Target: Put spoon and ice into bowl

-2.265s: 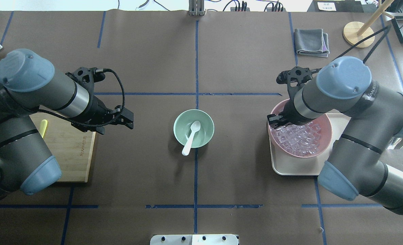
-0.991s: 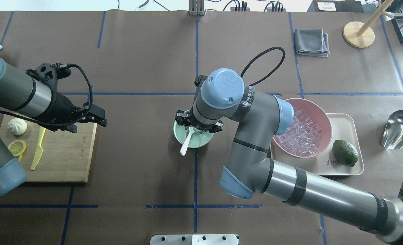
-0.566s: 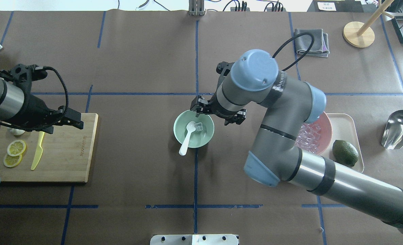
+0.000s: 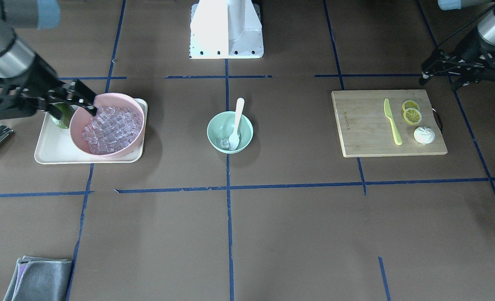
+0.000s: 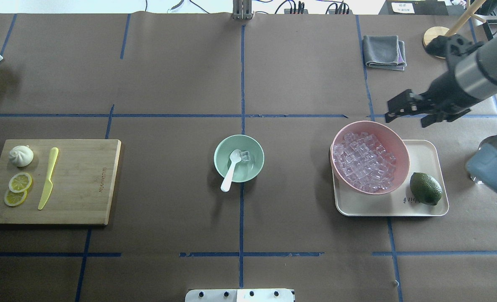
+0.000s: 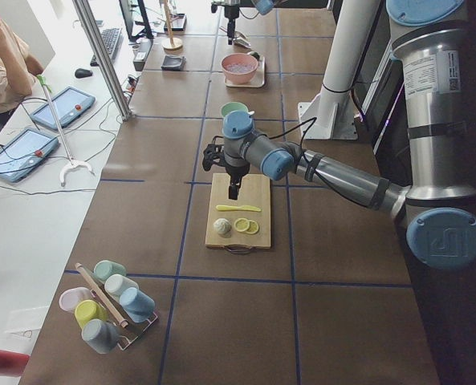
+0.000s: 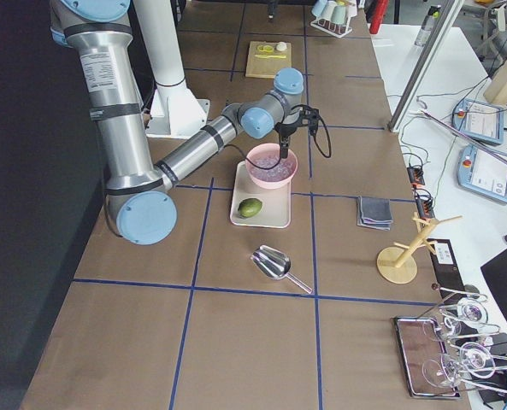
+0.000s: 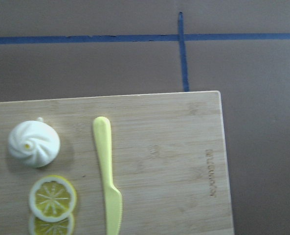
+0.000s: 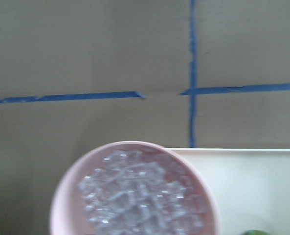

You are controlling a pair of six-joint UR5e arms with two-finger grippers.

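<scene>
The mint-green bowl (image 5: 220, 167) (image 4: 212, 137) stands at the table's middle. The white spoon (image 5: 230, 172) (image 4: 238, 117) lies with its scoop in the bowl and its handle over the rim. A clear ice cube (image 5: 245, 156) (image 4: 224, 144) lies in the bowl beside the scoop. My right gripper (image 5: 409, 115) (image 4: 72, 106) is open and empty, just behind the pink bowl (image 5: 402, 144) heaped with ice cubes (image 5: 365, 167). My left gripper (image 4: 439, 77) is open and empty, off the cutting board's (image 5: 89, 188) outer end.
The pink bowl and an avocado (image 5: 425, 188) sit on a cream tray (image 5: 424, 209). The board holds a yellow knife (image 5: 48, 178), a bun (image 5: 21, 155) and lemon slices (image 5: 19, 183). A grey cloth (image 5: 384, 51) and a wooden stand (image 5: 441, 40) are at the far right.
My right gripper carried an ice cube from the pink bowl over the mint bowl, left it there, and drew back right past the pink bowl. My left arm drew back left off the board.
</scene>
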